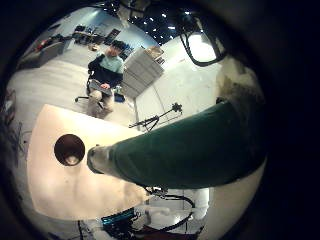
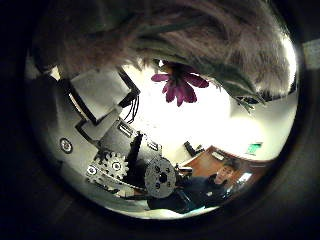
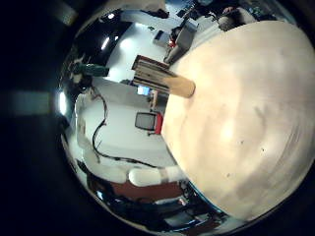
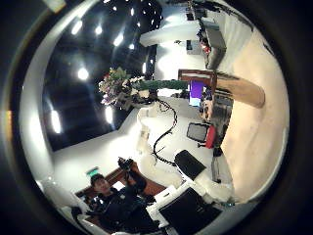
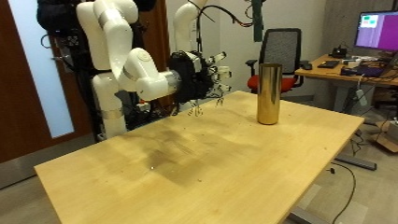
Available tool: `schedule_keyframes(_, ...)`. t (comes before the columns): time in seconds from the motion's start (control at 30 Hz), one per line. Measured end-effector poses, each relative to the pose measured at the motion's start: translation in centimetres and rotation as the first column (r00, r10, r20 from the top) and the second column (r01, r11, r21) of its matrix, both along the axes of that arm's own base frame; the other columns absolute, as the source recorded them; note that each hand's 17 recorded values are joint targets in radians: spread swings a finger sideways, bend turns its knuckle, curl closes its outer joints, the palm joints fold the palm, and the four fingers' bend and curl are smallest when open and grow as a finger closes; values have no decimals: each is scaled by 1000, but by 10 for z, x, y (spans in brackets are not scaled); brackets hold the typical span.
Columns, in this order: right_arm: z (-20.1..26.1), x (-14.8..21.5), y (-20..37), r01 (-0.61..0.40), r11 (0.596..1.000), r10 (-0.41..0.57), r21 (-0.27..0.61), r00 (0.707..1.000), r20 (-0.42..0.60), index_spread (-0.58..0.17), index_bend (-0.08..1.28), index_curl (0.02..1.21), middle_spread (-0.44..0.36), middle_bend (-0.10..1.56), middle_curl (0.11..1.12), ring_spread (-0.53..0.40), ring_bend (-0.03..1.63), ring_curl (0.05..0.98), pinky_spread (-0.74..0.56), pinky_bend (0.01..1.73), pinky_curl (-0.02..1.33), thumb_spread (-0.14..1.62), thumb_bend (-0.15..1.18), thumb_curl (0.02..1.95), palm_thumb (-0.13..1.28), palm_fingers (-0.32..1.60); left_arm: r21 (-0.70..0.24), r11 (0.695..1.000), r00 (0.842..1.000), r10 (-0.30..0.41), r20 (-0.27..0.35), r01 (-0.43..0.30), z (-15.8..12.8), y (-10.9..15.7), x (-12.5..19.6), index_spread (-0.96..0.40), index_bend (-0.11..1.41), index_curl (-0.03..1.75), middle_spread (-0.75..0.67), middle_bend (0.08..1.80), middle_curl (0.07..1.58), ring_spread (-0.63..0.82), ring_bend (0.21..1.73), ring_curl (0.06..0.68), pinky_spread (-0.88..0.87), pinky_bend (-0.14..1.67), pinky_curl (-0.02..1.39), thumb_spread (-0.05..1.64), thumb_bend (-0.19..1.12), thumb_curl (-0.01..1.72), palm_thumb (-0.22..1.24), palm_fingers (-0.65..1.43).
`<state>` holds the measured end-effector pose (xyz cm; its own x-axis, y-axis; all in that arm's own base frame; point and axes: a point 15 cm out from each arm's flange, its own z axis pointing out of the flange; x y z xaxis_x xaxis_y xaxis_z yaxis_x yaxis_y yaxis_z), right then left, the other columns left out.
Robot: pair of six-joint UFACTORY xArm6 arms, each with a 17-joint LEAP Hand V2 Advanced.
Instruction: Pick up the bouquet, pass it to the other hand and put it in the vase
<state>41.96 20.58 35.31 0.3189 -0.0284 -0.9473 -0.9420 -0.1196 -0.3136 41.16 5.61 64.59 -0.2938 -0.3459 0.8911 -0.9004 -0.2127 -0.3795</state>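
A tall gold vase stands upright near the table's far edge. The left hand grips the bouquet (green wrap, purple flower) above the table; whether the right hand's fingers are open or curled, I cannot tell.

This is an office or lab room. A black office chair and a desk with a computer screen stand at upper right.
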Motion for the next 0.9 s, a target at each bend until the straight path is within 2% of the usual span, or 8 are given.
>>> schedule_keyframes(0.3, -1, 5, -12, 25, 1000, -25, 0, 1000, 4, -454, 156, 224, 36, 174, 253, 190, 487, 261, 424, 670, 309, 954, -27, 416, 727, -30, 66, 997, 999, 38, 1, -38, -20, 11, 7, -515, 178, 1621, -612, 936, 1196, -407, 1457, 596, -544, 1264, 657, 292, -23, 886, 1134, 1021)
schedule_keyframes(0.57, -4, 4, -12, 27, 1000, -27, 2, 1000, -3, -453, 163, 239, 25, 173, 260, 190, 479, 257, 422, 656, 295, 962, -27, 420, 734, -21, 87, 993, 997, 75, -9, -74, -35, 22, 21, -473, 177, 1634, -615, 932, 1199, -407, 1455, 598, -544, 1257, 660, 302, -23, 887, 1137, 1022)
schedule_keyframes(0.9, -3, 2, -11, 21, 1000, -21, 5, 1000, -2, -451, 157, 242, 20, 175, 266, 185, 478, 256, 418, 648, 293, 963, -27, 418, 730, -20, 45, 998, 999, 40, -22, -39, -67, 25, 45, -421, 180, 1653, -612, 944, 1195, -413, 1435, 600, -556, 1243, 660, 292, -25, 888, 1128, 1013)
